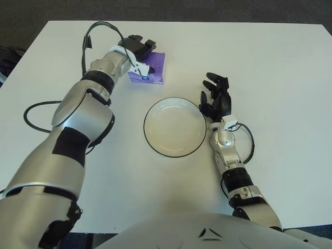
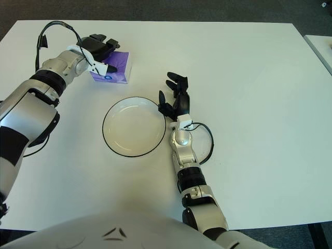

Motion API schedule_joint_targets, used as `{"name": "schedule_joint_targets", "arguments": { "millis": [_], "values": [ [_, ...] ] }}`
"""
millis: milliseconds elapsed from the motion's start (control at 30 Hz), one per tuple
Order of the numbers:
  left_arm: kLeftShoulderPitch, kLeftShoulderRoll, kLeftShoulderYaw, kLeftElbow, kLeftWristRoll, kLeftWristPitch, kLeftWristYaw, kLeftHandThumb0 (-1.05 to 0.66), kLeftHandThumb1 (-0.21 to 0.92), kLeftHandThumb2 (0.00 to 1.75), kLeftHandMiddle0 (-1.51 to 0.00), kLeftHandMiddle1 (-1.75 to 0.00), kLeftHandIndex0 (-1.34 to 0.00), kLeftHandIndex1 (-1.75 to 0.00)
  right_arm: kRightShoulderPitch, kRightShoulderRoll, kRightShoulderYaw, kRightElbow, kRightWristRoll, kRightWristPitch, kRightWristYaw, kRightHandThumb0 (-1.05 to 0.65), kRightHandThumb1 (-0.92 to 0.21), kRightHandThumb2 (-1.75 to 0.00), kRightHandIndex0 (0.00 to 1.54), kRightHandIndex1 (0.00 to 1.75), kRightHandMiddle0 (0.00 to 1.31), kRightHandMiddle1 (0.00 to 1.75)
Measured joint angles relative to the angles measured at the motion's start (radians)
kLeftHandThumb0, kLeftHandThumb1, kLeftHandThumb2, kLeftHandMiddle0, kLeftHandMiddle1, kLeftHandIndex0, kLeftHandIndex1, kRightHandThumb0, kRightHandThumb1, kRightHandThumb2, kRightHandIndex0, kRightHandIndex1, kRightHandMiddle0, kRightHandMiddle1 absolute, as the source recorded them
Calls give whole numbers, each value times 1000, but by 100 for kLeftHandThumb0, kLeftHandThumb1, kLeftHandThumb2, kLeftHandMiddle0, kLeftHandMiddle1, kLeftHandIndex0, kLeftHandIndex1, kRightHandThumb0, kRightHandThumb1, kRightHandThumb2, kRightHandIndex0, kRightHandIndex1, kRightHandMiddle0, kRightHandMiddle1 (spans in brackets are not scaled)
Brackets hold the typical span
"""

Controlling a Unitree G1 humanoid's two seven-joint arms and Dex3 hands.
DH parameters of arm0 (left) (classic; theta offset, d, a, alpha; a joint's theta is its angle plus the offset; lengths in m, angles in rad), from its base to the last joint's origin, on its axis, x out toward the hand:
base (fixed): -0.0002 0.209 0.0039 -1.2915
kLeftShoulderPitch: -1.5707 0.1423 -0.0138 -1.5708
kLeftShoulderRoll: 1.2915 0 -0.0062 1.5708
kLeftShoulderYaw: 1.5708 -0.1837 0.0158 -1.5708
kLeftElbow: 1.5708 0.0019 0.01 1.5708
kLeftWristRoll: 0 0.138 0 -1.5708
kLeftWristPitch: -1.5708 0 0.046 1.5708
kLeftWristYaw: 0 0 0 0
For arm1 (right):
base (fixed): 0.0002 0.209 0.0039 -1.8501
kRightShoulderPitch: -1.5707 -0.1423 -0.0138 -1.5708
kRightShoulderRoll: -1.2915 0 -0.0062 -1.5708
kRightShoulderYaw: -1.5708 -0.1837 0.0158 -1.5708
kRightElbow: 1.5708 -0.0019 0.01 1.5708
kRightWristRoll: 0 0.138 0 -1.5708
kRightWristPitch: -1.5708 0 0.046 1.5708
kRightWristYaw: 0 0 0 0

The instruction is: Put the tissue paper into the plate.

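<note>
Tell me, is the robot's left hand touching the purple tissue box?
Touching. In the right eye view the left hand lies over the top of the purple tissue box, its dark fingers pressed onto the top with no gap showing.

A white table [image 1: 290,78] filled most of the view, over dark floor [image 1: 171,9]. A second white table's corner [image 2: 322,47] showed at the far right edge.

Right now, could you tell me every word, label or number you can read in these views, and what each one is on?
No text can be read.
Purple tissue pack, under the left hand: a small round blue mark on its front, too small to read.
Plate, table, right hand: no text visible.
</note>
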Motion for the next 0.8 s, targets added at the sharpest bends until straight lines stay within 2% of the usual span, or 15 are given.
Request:
{"name": "schedule_joint_targets", "arguments": {
  "millis": [367,800],
  "values": [
    [-1,16,16,-12,-37,-14,-131,-105,91,9,0,0,0,-22,0,0,0,0,0,0,4,-44,-75,-77,34,82,0,110],
    [-5,25,8,-19,-37,2,-221,-105,92,12,0,0,0,-4,0,0,0,-1,1,2,16,-44,-75,-78,34,81,0,109]
  ]
}}
